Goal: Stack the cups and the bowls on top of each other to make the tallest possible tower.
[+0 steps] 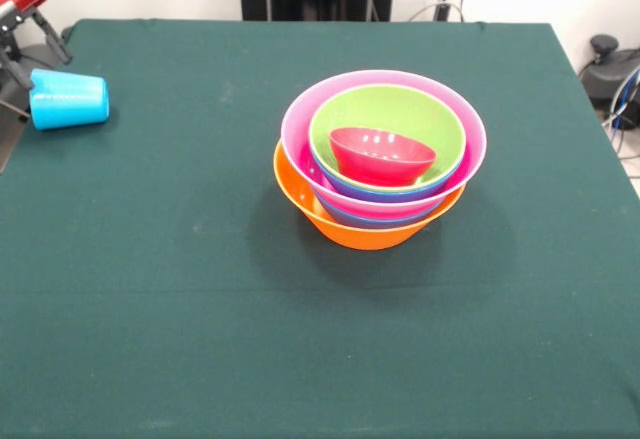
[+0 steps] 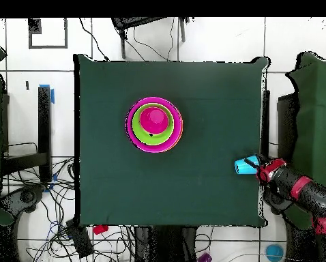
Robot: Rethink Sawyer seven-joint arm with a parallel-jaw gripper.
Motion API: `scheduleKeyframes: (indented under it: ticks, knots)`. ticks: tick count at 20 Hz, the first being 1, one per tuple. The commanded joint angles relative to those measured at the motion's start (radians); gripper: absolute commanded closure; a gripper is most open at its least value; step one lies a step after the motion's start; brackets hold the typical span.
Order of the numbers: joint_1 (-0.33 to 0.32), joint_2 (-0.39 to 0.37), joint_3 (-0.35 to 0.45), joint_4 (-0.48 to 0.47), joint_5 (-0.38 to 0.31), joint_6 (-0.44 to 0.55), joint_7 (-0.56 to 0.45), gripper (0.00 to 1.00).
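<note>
Green table (image 1: 150, 289), nested bowls (image 1: 380, 159), gripper (image 1: 25, 84) (mostly cut off) by cup (image 1: 68, 99)

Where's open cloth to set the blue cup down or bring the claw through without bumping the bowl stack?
The bowls sit nested slightly past the table's middle. All around them the green cloth is bare: the wide band nearest the front camera, and both sides. The only tight spot is the front view's upper-left edge, where the claw is open by the blue cup lying on its side.
</note>
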Motion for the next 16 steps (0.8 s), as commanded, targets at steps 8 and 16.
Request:
scheduleKeyframes:
  ticks: [8, 16]
  knots:
    - [0.107, 0.101, -0.017, -0.160, -0.040, -0.020, -0.352, 0.00]
    - [0.120, 0.091, -0.023, -0.171, -0.039, -0.006, -0.342, 0.00]
